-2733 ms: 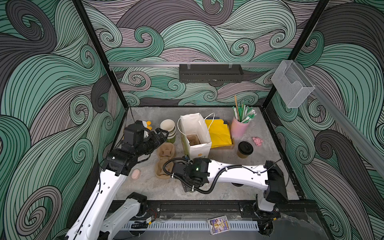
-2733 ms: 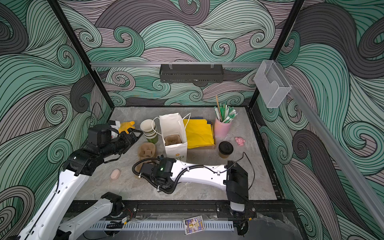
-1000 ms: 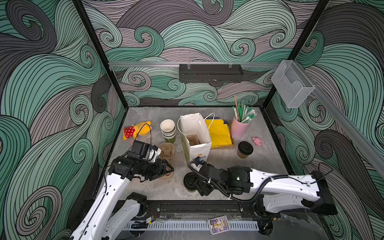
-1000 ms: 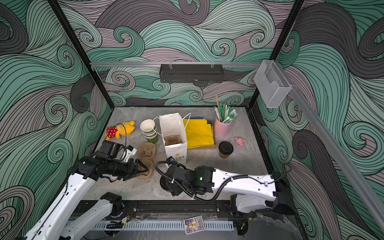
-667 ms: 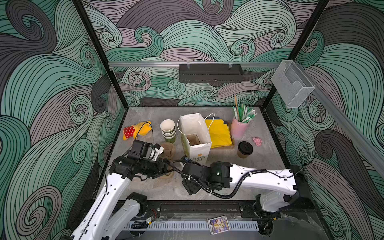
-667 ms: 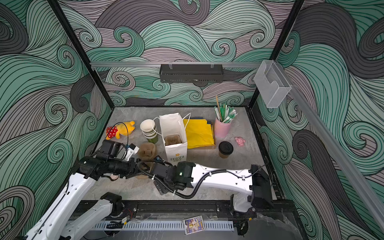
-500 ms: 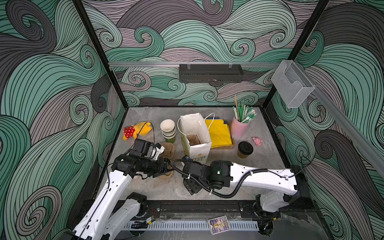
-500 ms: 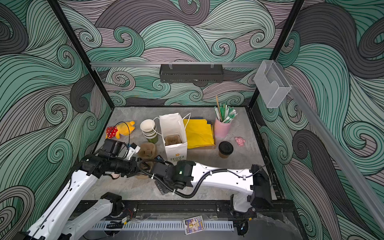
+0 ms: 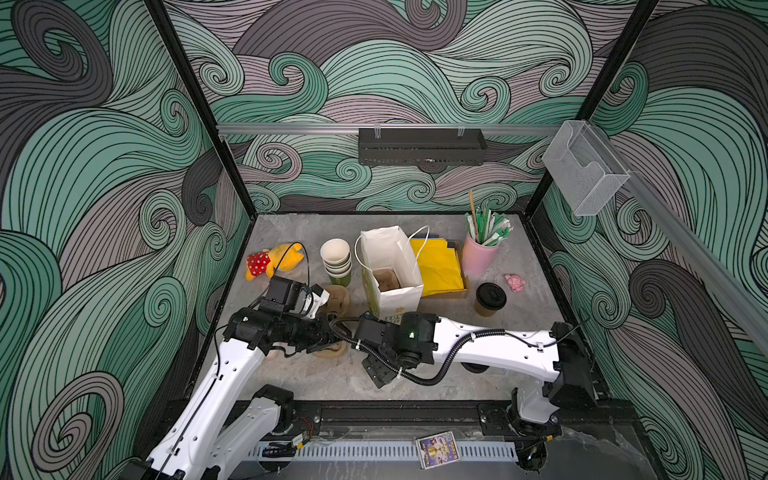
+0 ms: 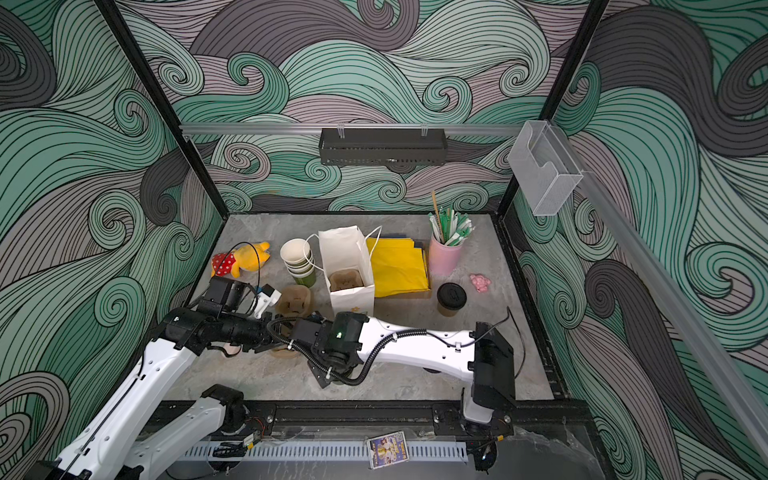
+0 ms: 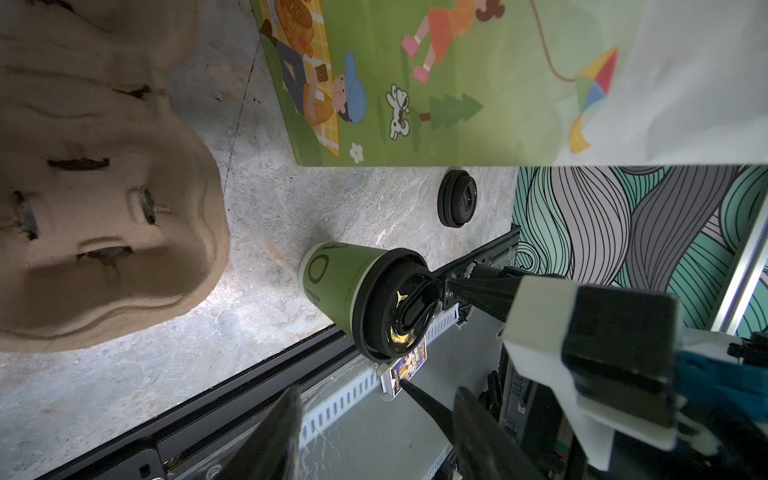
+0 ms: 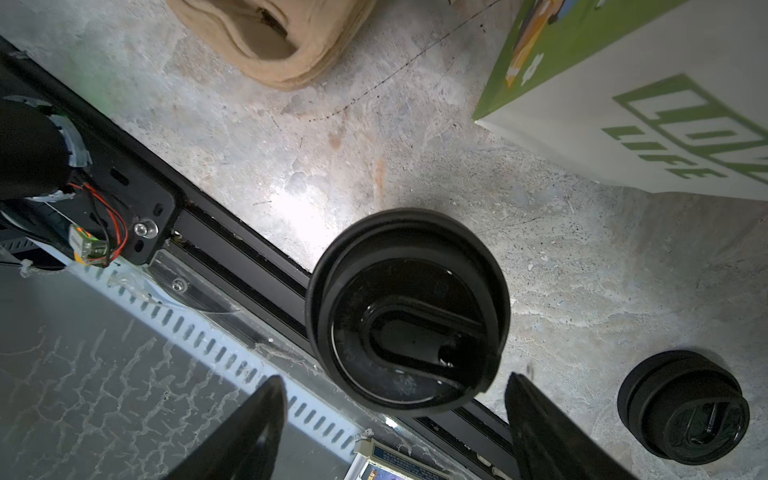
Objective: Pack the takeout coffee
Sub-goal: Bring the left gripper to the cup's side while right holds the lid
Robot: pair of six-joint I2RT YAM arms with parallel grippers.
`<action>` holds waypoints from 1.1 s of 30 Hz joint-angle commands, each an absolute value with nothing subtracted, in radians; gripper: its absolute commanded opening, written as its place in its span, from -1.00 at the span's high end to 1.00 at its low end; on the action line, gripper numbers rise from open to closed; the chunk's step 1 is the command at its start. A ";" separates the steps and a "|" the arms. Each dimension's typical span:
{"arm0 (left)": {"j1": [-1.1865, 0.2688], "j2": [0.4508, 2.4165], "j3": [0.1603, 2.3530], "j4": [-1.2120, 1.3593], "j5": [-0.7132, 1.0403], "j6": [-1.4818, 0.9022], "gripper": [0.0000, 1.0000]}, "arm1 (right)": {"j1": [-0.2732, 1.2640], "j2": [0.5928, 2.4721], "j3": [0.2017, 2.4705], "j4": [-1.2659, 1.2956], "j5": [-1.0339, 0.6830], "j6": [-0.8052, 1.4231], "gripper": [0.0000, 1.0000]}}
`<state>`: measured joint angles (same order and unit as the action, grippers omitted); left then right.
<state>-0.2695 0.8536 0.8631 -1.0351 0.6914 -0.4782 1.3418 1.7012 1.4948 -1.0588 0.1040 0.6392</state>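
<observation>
The green cup (image 11: pixel 332 286) is standing upright at six o'clock from the bag (image 9: pixel 386 249), just below the right gripper (image 12: pixel 395 380), its fingers standing wide and empty.

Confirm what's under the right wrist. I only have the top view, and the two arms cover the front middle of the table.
Observer: The right wrist view shows a lidded cup directly below the right jaws. They stand open on either side of its black lid and are not clamped on it.
Operator: Which cup? On my feed the tan cup sits right of the bag.
Observer: A different one. The left wrist view shows that its body is green, and it stands upright on the table.
</observation>
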 commanded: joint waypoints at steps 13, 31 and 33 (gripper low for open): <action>-0.268 0.850 0.888 -1.039 0.677 -0.449 -0.14 | 1.331 1.757 1.541 -1.108 0.087 0.647 -0.58; -0.267 0.852 0.881 -1.043 0.679 -0.441 -0.09 | 1.340 1.797 1.521 -1.144 0.075 0.649 -0.41; -0.268 0.853 0.877 -1.043 0.677 -0.440 -0.09 | 1.343 1.803 1.513 -1.143 0.068 0.649 -0.40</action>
<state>-0.2695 0.8536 0.8635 -1.0351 0.6842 -0.4629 1.3369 1.7695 1.5246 -1.1072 0.0845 0.6365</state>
